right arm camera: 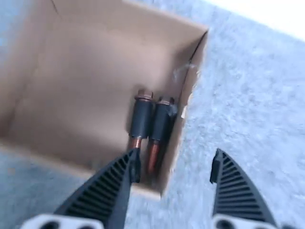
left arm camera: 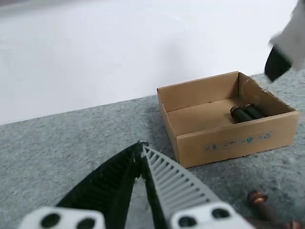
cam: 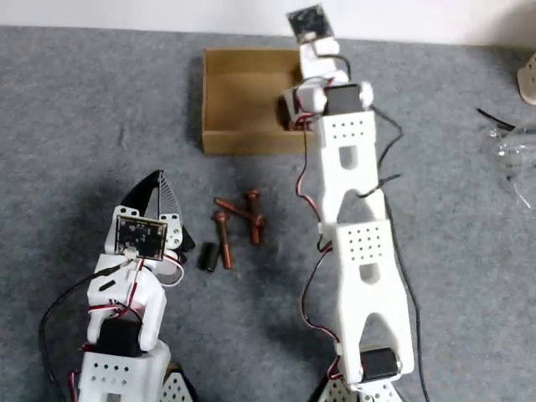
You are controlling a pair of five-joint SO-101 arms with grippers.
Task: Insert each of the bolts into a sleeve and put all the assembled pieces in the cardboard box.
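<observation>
The cardboard box (cam: 219,141) stands at the back of the grey mat. Two assembled pieces (right arm camera: 151,125), copper bolts in black sleeves, lie side by side against one wall of the box (right arm camera: 86,81). My right gripper (right arm camera: 174,167) hangs open above that wall, holding nothing. Several bare copper bolts (cam: 239,223) lie in a loose cluster in the middle of the mat, with one black sleeve (cam: 208,256) beside them. My left gripper (cam: 155,198) is shut and empty, just left of the cluster; its tips (left arm camera: 142,149) point toward the box (left arm camera: 228,131).
Clear plastic items and a black wire (cam: 511,146) lie at the right edge of the mat. A pale object (cam: 528,79) sits at the far right. The mat (cam: 75,126) ends at a white surface behind the box.
</observation>
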